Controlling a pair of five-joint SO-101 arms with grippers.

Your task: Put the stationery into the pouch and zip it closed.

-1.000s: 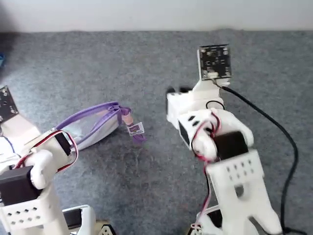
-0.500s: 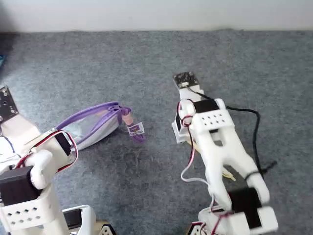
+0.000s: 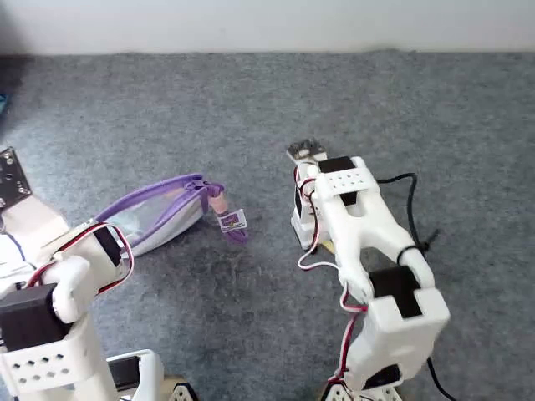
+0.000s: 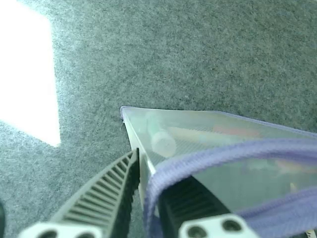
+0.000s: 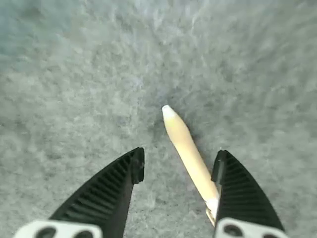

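Left gripper (image 4: 148,168) clamped on pouch (image 4: 223,148) rim, right gripper (image 5: 179,153) apart around cream pen (image 5: 181,136), tag (image 3: 232,220) print unreadable

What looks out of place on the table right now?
Nothing damaged or spilled. One cream pen lies loose on the grey carpet between the open jaws of the right gripper, well apart from the pouch, whose end the left gripper clamps.

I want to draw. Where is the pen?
In the right wrist view, the pen lies on the carpet inside the open right gripper, away from the pouch.
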